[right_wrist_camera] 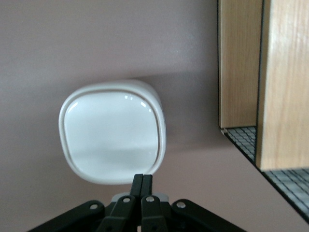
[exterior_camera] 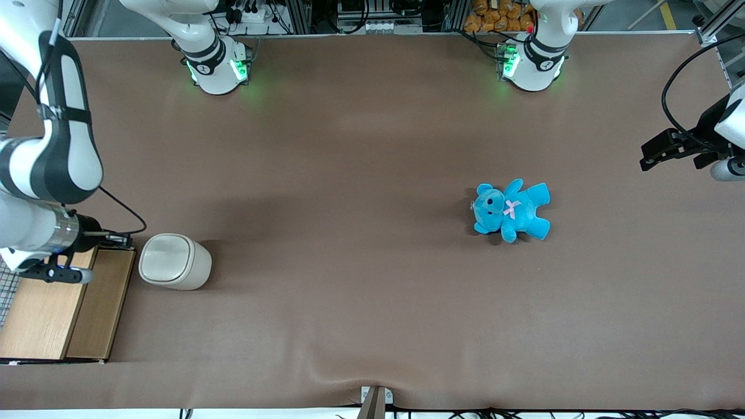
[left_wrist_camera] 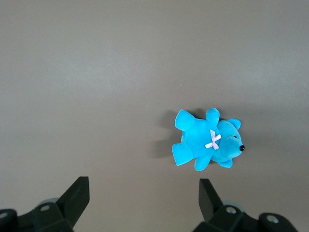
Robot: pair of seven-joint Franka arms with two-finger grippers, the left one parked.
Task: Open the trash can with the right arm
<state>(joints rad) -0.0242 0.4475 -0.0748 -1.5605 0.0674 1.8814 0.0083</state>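
The trash can (exterior_camera: 174,261) is a small cream-white bin standing on the brown table toward the working arm's end, its paler lid (exterior_camera: 165,256) lying flat and closed. In the right wrist view the lid (right_wrist_camera: 112,136) fills the middle. My right gripper (right_wrist_camera: 142,178) is shut with nothing between its fingers, and its tips hover over the rim of the lid. From the front, the gripper (exterior_camera: 61,273) hangs over the wooden-topped box, beside the trash can.
A wooden-topped box (exterior_camera: 58,308) with wire mesh (right_wrist_camera: 289,186) stands right beside the trash can, close to my arm. A blue teddy (exterior_camera: 512,210) lies on the table toward the parked arm's end.
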